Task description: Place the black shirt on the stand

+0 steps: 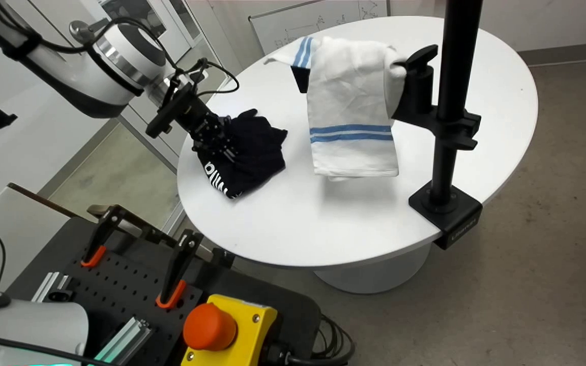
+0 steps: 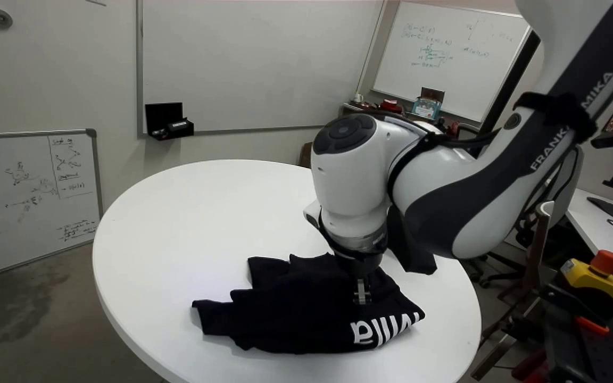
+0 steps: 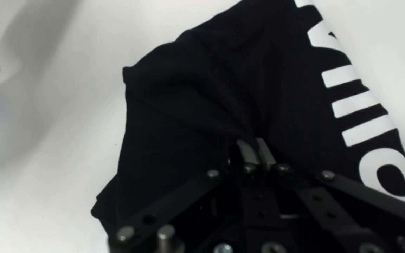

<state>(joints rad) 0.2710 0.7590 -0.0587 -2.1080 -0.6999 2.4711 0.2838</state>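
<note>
The black shirt [image 1: 260,147] lies bunched on the white round table, with white lettering along one edge. It also shows in an exterior view [image 2: 296,314] and fills much of the wrist view [image 3: 181,105]. My gripper [image 3: 255,142] points down into the shirt with its fingertips close together. A fold of cloth is pinched between them, and creases run toward the tips. The gripper also shows in both exterior views [image 1: 229,153] [image 2: 361,293]. The black stand [image 1: 450,101] is clamped to the table edge, with side arms partly hidden under a white towel.
The white towel with blue stripes [image 1: 351,101] hangs from the stand's arm over the table [image 1: 293,223]. A yellow box with a red button [image 1: 232,325] sits on a dark cart beside the table. A whiteboard [image 2: 30,197] leans on the wall behind.
</note>
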